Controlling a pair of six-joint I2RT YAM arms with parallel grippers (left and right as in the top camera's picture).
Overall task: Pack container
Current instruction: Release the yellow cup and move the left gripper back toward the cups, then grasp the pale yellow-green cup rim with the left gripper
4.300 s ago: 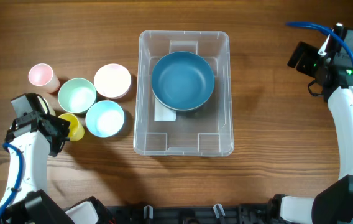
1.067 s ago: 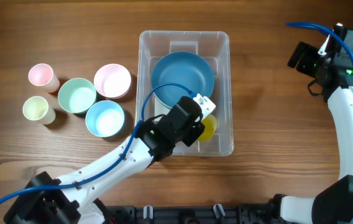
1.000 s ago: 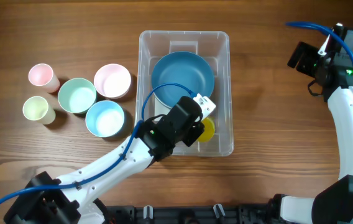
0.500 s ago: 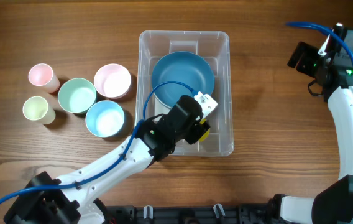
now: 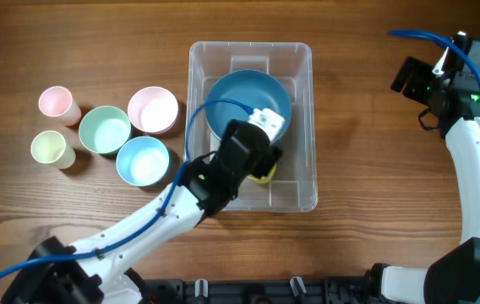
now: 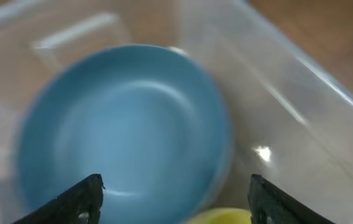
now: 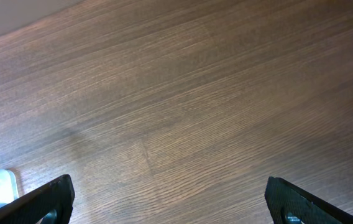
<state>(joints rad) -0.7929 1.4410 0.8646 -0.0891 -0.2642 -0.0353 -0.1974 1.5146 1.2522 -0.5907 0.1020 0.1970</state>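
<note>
**Overhead.** The container (image 5: pixel 313 127) sits mid-table (image 5: pixel 367 186), opening upward, with its long axis running far to near. A blue bowl (image 5: pixel 244 97) fills its far half. The left arm reaches diagonally from the near-left corner and crosses the container's left wall. The left gripper (image 5: pixel 261 159) hangs over the near half, above a yellow cup (image 5: pixel 264 176) that peeks out beneath it. Left of the container stand a pink bowl (image 5: pixel 153 110), a green bowl (image 5: pixel 105 128), a light blue bowl (image 5: pixel 142 160), a pink cup (image 5: pixel 55 102) and a pale cup (image 5: pixel 48 148). The right arm is folded at the right edge, with the right gripper (image 5: pixel 411 78) well apart from the container.

**Left wrist.** The view is blurred. The left gripper (image 6: pixel 175 190) is spread wide. The yellow cup (image 6: pixel 221 216) shows low between the 2 tips, touching neither, with the blue bowl (image 6: pixel 127 130) beyond it.

**Right wrist.** The right gripper (image 7: pixel 170 193) gapes wide over bare wood, holding nothing.
</note>
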